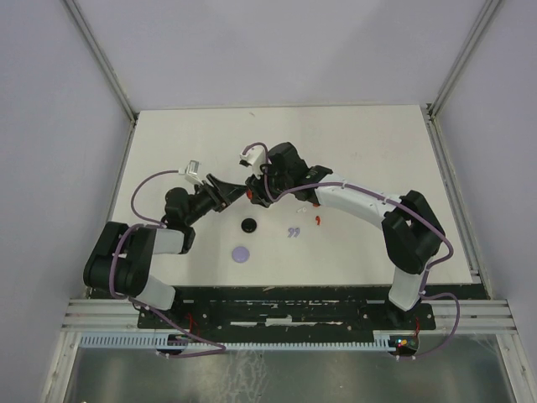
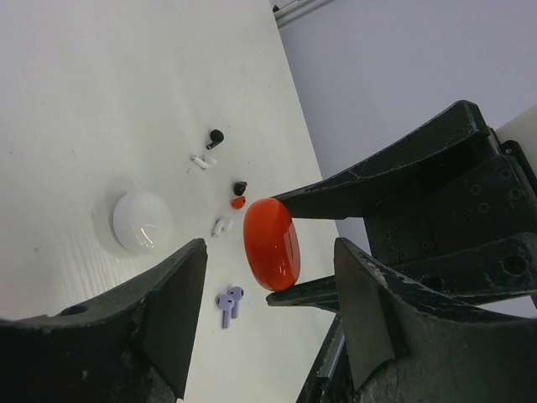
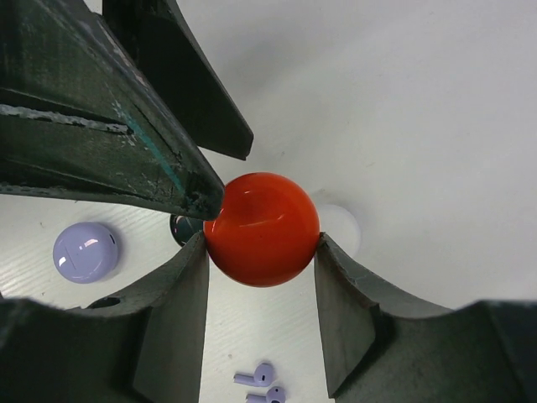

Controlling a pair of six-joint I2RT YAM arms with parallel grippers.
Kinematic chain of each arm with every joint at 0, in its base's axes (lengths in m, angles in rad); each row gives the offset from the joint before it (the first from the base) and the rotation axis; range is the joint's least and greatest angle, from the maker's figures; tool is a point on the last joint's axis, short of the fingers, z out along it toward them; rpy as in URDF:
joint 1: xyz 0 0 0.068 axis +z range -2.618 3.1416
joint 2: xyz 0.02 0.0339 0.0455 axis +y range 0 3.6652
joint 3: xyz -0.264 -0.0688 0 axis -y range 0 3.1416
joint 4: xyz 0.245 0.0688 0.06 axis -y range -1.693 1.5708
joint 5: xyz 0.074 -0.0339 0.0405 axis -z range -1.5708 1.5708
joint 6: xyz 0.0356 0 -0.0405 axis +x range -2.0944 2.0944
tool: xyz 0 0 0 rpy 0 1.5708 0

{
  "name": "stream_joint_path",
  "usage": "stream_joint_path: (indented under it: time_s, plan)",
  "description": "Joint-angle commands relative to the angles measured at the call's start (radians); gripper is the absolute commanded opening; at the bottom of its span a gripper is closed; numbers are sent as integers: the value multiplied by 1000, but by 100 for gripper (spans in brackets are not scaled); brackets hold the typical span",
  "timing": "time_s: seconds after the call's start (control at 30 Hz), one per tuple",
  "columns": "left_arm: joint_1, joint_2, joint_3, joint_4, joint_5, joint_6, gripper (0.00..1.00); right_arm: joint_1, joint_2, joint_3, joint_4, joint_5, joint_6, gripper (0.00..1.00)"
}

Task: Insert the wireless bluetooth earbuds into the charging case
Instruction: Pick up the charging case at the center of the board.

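1. the right hand (image 3: 262, 252) has the red case (image 2: 271, 243) pinched between both fingers and held up off the table (image 1: 377, 151), near the middle.
2. the left hand (image 3: 231, 175) is right up against it, jaws apart and gripping nothing. one fingertip sits at the case's upper rim, touching or as good as touching, too close to call.
3. the red case looks shut, with no gap along its edge that i can make out. my read: getting the lid open is the step in hand.
4. no earbud is in a case yet, and all of them lie loose on the table.
5. the lavender pair (image 2: 228, 302) lies side by side, and a red earbud (image 2: 238, 202) sits just beside a black earbud (image 2: 240, 186), with a white earbud (image 2: 221, 225) near them.
6. further out there's a second white earbud (image 2: 200, 161) and a second black earbud (image 2: 215, 137).
7. two red earbuds show in these views.
8. a white disc (image 2: 143, 221), a lavender disc (image 3: 86, 252) and a black disc (image 1: 249, 225) lie flat on the table, apart from one another and with neither hand on them. they are probably more cases.
9. progress, as i judge it: barely started. the lid has to come open, then each tiny earbud gets picked up and seated in its slot. fiddly work at that size.
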Motion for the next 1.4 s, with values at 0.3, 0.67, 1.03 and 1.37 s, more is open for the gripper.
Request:
stream_joint_path:
  time_s: [0.3,0.67,1.03,1.37]
  plan:
    - [-13,39,25,102,49,-55,62,14,-58,31,17,-3,-16,25]
    - [-34,67,34,130,51,-68,56,20,-55,38,12,-5,-22,24]
    - [-37,70,34,136,45,-73,43,23,-59,38,11,-6,-28,24]
    - [-37,69,28,147,42,-79,32,24,-62,37,11,-8,-29,24]
